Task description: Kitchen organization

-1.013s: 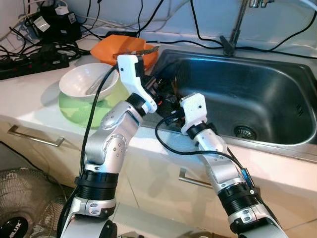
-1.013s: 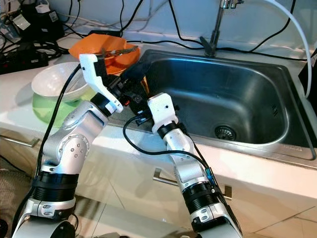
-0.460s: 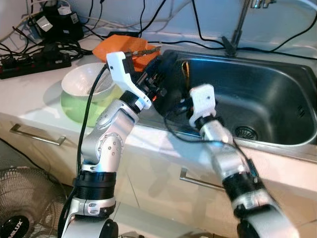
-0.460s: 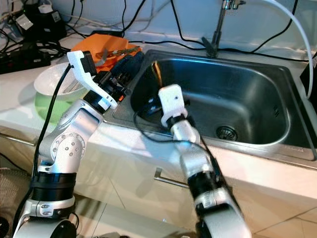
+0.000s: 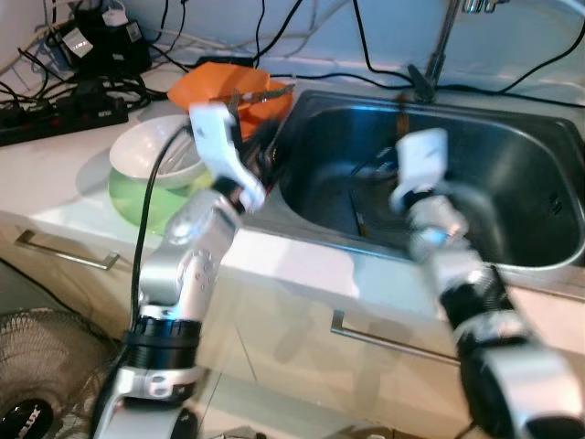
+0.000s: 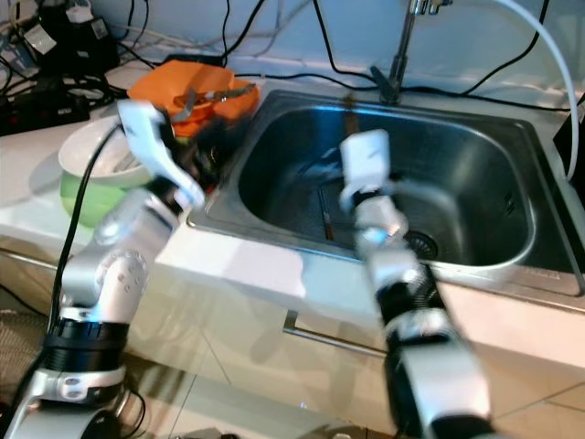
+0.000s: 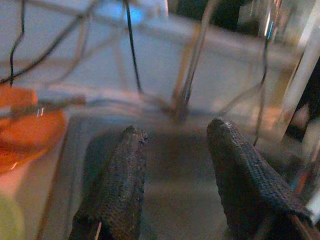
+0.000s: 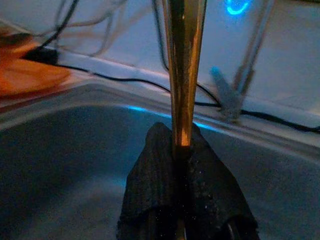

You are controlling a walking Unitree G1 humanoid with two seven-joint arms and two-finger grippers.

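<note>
held item: a slim golden-brown stick-like utensil [image 8: 183, 75] was pinched between the right gripper's fingers, pointing away from the wrist; exact type could not be told, view was blurred
right gripper [image 8: 180, 150]: fingers [image 8: 150, 185] were closed tight on the utensil, held over the sink basin; arm was smeared by motion in the head views
sink [image 6: 475, 183]: stainless basin was set in the counter, drain [image 6: 416, 242] was seen at the bottom, faucet [image 6: 398, 55] stood at the back rim
left gripper [image 7: 172, 150]: fingers [image 7: 120, 185] were spread apart with nothing between them, aimed across the sink's left edge toward the faucet
orange dish [image 5: 219, 87]: was sat on the counter just left of the sink, with a metal utensil [image 5: 260, 91] lying across it
white bowl [image 5: 151, 151]: was set on a green plate [image 5: 151, 197], near the orange dish, at the counter's front
cables [image 5: 64, 91]: black cords and power strips were piled at the back left of the counter
fan [image 5: 37, 384]: was stood on the floor, lower left
</note>
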